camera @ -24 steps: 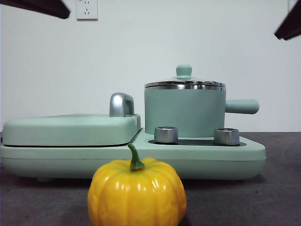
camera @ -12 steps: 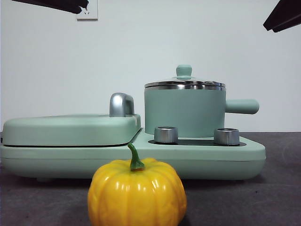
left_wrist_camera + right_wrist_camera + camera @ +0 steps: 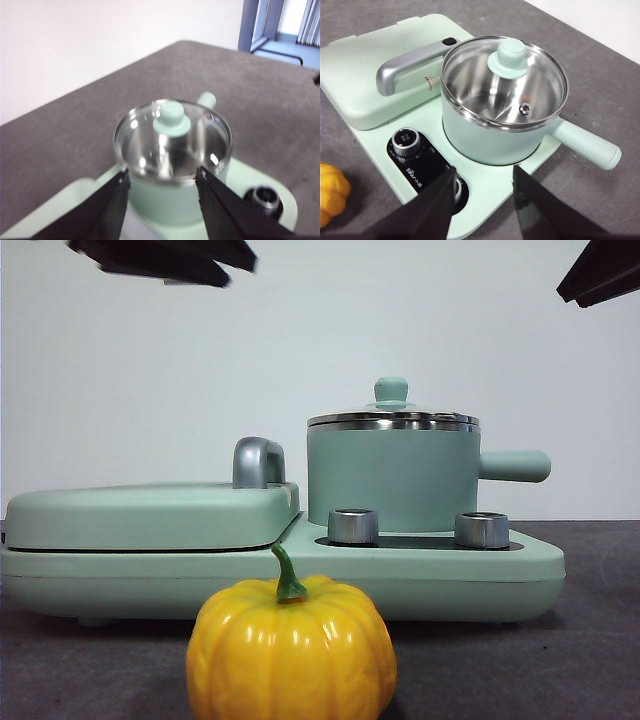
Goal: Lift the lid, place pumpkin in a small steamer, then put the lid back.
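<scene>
On the cooker base [image 3: 480, 565] in the middle of the table [image 3: 590, 660], the small steamer [image 3: 392, 478] stands with the lid [image 3: 506, 82] seated on its rim, so no step of the task looks done: lifting the lid, loading, and closing all remain. The pumpkin [image 3: 291, 648] sits on the table near its front edge, apart from the cooker. The left tool [image 3: 161, 182] hovers high to the left of the steamer, jaws apart and empty, the lid's knob [image 3: 171, 118] ahead between them. The right tool [image 3: 484, 180] also hangs above, jaws apart, touching nothing.
</scene>
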You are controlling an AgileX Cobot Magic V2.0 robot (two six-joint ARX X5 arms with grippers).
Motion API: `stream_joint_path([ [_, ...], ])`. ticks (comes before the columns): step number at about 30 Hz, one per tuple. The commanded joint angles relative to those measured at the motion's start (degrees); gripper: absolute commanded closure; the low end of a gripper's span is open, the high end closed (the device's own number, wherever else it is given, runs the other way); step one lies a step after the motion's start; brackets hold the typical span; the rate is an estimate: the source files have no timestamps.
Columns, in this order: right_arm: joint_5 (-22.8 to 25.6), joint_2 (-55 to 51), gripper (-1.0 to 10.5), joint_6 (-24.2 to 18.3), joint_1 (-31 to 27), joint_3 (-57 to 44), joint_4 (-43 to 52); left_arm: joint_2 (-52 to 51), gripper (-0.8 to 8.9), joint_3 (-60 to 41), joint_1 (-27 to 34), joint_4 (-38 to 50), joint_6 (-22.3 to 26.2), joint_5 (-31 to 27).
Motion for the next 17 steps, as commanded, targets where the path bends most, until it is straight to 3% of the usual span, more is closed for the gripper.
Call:
stream_joint_path([
  [1,-0.17,0.44,7.7,0.79,0.24,0.92,0.5,4.07,5.93,1.46,-1.22,5.62,-1.79,-0.15],
  [10,-0.17,0.44,7.7,0.81,0.24,0.92,0.5,16.81,5.95,7.54,-4.46,13.18,-1.53,-0.24],
  [17,-0.15,0.44,7.7,0.79,0.24,0.92,0.48,25.66,5.95,14.43,-4.94,13.38,-1.11,-0.22],
])
